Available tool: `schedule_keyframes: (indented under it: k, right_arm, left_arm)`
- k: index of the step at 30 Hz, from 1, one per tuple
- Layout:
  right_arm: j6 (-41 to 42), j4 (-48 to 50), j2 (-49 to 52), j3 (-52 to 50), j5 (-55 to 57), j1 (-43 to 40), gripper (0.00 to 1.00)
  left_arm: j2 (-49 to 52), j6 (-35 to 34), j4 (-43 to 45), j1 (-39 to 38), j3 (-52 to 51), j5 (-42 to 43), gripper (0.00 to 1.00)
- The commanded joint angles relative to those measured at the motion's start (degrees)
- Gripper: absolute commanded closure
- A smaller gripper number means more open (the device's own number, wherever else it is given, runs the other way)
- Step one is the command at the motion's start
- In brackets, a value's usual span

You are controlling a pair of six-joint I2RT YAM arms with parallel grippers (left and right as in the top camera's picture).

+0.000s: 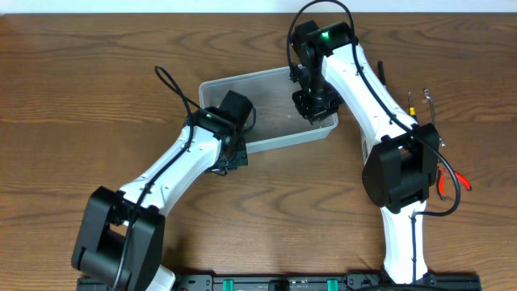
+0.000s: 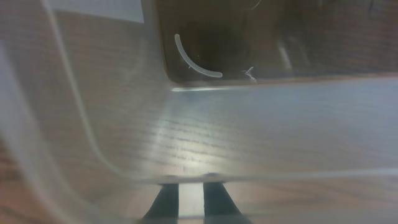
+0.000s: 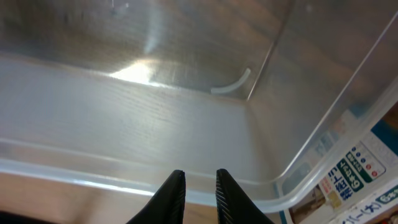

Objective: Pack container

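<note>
The clear container (image 1: pixel 266 109) lies slightly turned in the middle of the table and looks empty. My left gripper (image 1: pixel 233 153) is at its near left corner. In the left wrist view the fingers (image 2: pixel 191 186) stand close together right under the container's rim (image 2: pixel 280 177), with pale plastic between them. My right gripper (image 1: pixel 315 105) hangs over the container's right end. In the right wrist view its fingers (image 3: pixel 200 177) are nearly together at the rim (image 3: pixel 74 174), with nothing between them, and the bare floor of the container (image 3: pixel 124 118) lies beyond.
A blue-and-white box (image 3: pixel 357 180) lies just outside the container's right wall. Red-handled pliers (image 1: pixel 452 179) and a thin screwdriver (image 1: pixel 411 103) lie at the right of the table, next to the right forearm.
</note>
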Motion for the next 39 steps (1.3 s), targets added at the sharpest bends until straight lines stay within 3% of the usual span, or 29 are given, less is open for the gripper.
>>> schedule_keyframes:
  k: [1,27,37,39]
  right_arm:
    - [0.90,-0.63,-1.90,1.07,-0.02,0.55,0.80]
    - [2.12,-2.40,-1.90,1.07,-0.04,0.61,0.80]
    - [1.81,5.31,-2.97,2.54,-0.04,0.59,0.64]
    - [1.57,5.95,-3.43,3.89,0.24,0.55,0.64]
  left_arm:
    - [0.44,0.59,0.81,1.09,-0.24,-0.94,0.94]
    - [0.26,4.44,1.77,6.62,-0.20,-0.85,0.93]
    - [-7.74,4.02,-3.30,7.26,3.02,-0.92,0.94]
    - [-11.13,4.02,-3.87,8.20,3.98,-0.92,0.86]
